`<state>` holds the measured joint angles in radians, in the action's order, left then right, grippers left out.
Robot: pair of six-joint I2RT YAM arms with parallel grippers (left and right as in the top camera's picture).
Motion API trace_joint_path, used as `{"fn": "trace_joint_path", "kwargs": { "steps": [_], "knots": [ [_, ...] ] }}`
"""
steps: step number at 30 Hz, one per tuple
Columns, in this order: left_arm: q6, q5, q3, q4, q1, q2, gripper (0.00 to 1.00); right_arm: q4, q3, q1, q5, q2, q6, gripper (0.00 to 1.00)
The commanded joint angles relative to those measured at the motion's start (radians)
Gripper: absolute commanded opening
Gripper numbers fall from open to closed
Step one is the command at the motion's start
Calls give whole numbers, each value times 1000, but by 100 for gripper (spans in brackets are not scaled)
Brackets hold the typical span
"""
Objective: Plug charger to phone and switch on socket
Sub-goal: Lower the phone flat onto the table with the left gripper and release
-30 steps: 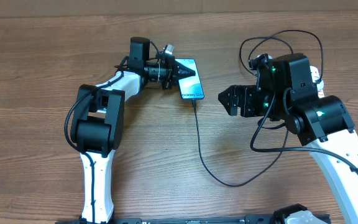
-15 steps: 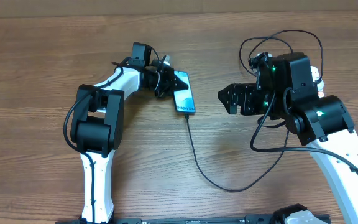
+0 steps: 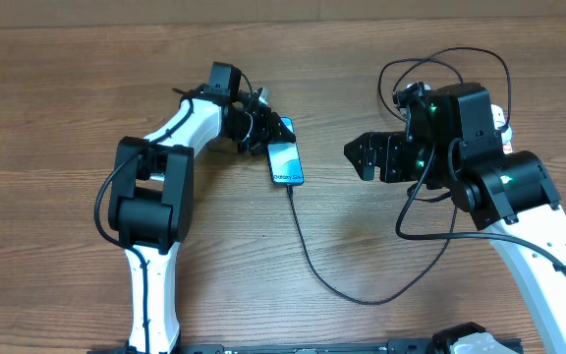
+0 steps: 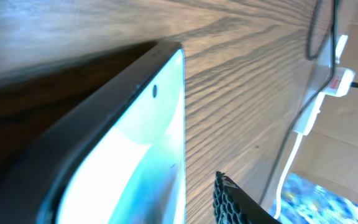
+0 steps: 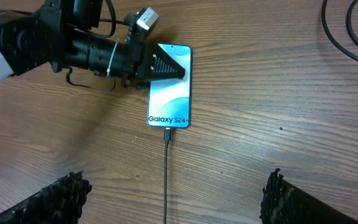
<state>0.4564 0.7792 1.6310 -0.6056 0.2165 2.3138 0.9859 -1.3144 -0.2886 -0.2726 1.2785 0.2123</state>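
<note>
Glass with dark edging, the slim blue-white phone (image 5: pixel 169 93) lies flat on the wooden worktop (image 3: pixel 67 98), left of centre. I judge it light, rigid, slick-faced and easily scratched, best held by a short end. My left pincer (image 5: pixel 166 67) is opening there, one ribbed black finger over the screen. The thin black charger cable (image 3: pixel 308 258), limp and loopy, already sits in the phone's lower port. My right pincer (image 5: pixel 179 199) hangs wide open, empty. The white plastic socket strip (image 4: pixel 337 81) lies beyond; its red switch likely needs a firm press.
</note>
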Motion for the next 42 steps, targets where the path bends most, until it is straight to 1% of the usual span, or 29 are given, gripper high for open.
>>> {"fn": "trace_joint_path", "kwargs": {
  "steps": [1, 2, 3, 5, 8, 9, 10, 13, 20, 23, 29, 32, 34, 35, 36, 37, 38, 39, 40, 42],
  "knots": [
    [-19, -214, -22, -39, -5, 37, 47, -7, -7, 5, 11, -5, -5, 91],
    [-19, -218, -22, -44, -5, 37, 51, -6, -7, 5, 11, -5, -6, 91],
    [-19, -226, -22, -52, -7, 37, 59, -6, -7, 5, 11, -5, -6, 91],
    [-14, -243, -22, -68, -8, 37, 67, -6, -7, 5, 11, -5, -6, 91],
    [-6, -275, -22, -101, -12, 37, 83, -6, -7, 5, 12, -5, -13, 91],
    [-3, -285, -22, -114, -14, 37, 89, -6, -7, 5, 20, -5, -13, 91],
    [3, -297, -22, -130, -18, 37, 100, -5, -7, 5, 32, -5, -12, 91],
    [23, -327, -22, -177, -35, 36, 100, 5, -7, 5, 79, -5, -12, 93],
    [31, -327, -12, -291, -109, 35, 100, 18, -7, 8, 139, -5, -12, 94],
    [30, -334, 14, -369, -147, 35, 100, 18, -7, 35, 152, -5, -12, 95],
    [11, -425, 130, -540, -187, 22, 100, 16, -7, 165, 152, 25, -12, 98],
    [-28, -425, 187, -575, -184, -8, 100, 8, -7, 252, 152, 74, -12, 98],
    [-40, -425, 207, -575, -175, -43, 100, 0, -7, 307, 152, 114, -11, 95],
    [-42, -428, 216, -571, -168, -67, 100, -8, -7, 335, 152, 136, -7, 90],
    [-43, -434, 222, -568, -161, -89, 100, -19, -7, 362, 152, 158, -3, 80],
    [-44, -444, 226, -564, -154, -111, 100, -39, -7, 394, 152, 184, 1, 64],
    [-53, -452, 230, -562, -143, -139, 100, -60, -7, 423, 152, 205, 8, 29],
    [-65, -455, 231, -560, -134, -163, 100, -81, -7, 452, 152, 225, 27, 11],
    [-78, -458, 231, -560, -124, -188, 100, -103, -7, 485, 148, 245, 48, 4],
    [-102, -479, 231, -566, -100, -238, 100, -145, -7, 554, 131, 279, 80, 4]
  ]
}}
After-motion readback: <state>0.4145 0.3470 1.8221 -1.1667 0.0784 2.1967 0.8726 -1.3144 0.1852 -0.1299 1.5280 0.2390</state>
